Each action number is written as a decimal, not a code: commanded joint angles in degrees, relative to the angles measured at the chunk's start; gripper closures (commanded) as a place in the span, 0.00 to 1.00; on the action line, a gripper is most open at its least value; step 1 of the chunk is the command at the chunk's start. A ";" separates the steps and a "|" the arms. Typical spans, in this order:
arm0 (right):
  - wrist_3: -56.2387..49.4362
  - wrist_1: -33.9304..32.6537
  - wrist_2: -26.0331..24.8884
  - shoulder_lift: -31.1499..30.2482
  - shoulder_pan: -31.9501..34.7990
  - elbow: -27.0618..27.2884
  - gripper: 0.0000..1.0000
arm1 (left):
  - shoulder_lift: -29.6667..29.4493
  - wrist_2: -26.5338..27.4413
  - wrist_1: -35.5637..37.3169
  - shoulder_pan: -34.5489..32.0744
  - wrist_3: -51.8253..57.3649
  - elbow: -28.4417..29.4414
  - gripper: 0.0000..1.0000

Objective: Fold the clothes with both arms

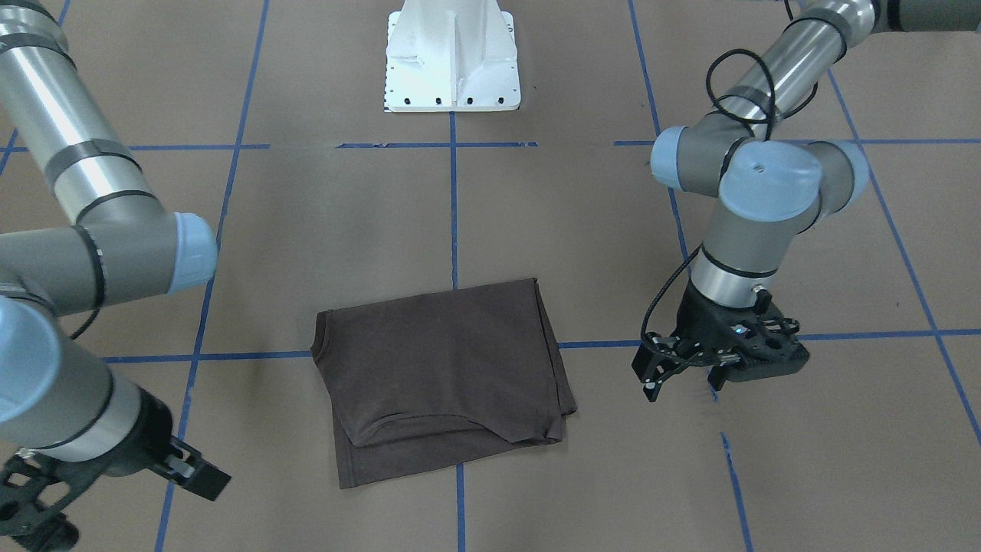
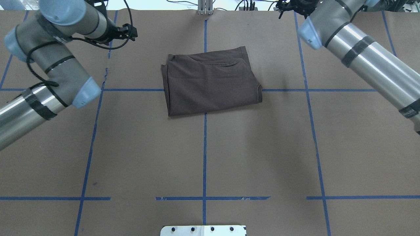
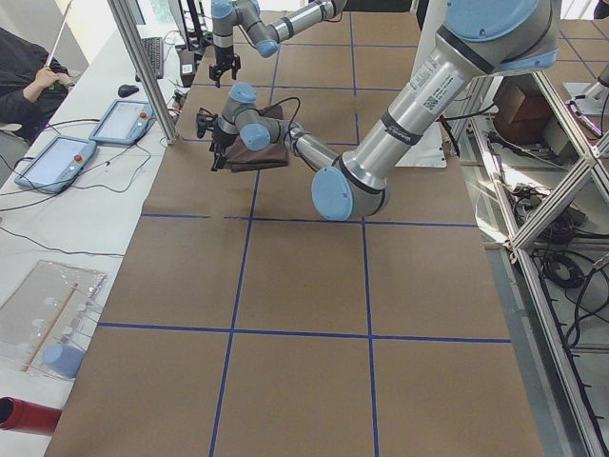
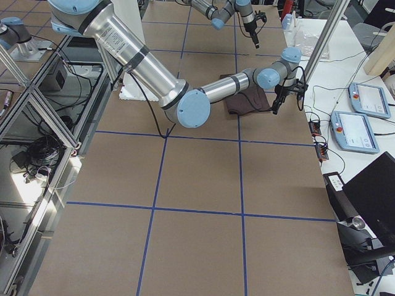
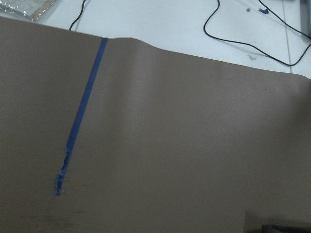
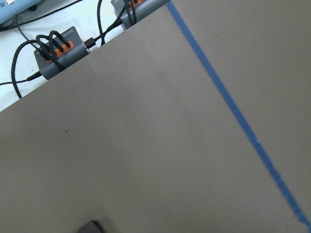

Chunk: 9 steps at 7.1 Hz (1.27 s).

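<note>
The dark brown T-shirt (image 1: 444, 376) lies folded into a rough rectangle on the brown table, flat and free of both grippers; it also shows in the overhead view (image 2: 210, 82). My left gripper (image 1: 684, 379) hangs open and empty well above the table, to the shirt's side, and shows in the overhead view (image 2: 129, 31) too. My right gripper (image 1: 31, 514) is on the shirt's other side, partly cut off by the frame edge, with its fingers apart and empty; in the overhead view (image 2: 290, 6) it is at the table's far edge. Both wrist views show bare table and cables beyond its edge.
The white bolted pedestal (image 1: 452, 57) stands at the robot's side of the table. Blue tape lines (image 2: 205, 147) cross the brown surface. Beyond the far edge are tablets (image 3: 57, 162), a power strip (image 6: 56, 53) and cables (image 5: 243, 29).
</note>
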 commanded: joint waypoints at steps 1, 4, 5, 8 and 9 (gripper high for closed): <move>-25.23 -9.55 1.27 -11.37 7.48 11.85 0.00 | 12.41 -4.63 4.40 -8.86 21.52 -12.02 0.00; -57.93 -16.68 1.53 -29.31 18.19 23.74 0.00 | 18.18 -8.22 14.41 -28.89 75.45 -9.11 0.00; -69.09 -19.84 2.05 -34.58 22.67 26.72 0.00 | 19.40 -11.98 14.97 -34.60 80.23 -7.17 0.00; -79.84 -25.23 2.84 -43.60 27.90 35.26 0.00 | 25.03 -18.52 11.13 -36.77 79.66 -6.45 0.00; -80.27 -24.71 4.59 -45.42 27.99 36.93 0.00 | 30.00 -18.61 10.41 -36.77 80.01 -6.36 0.00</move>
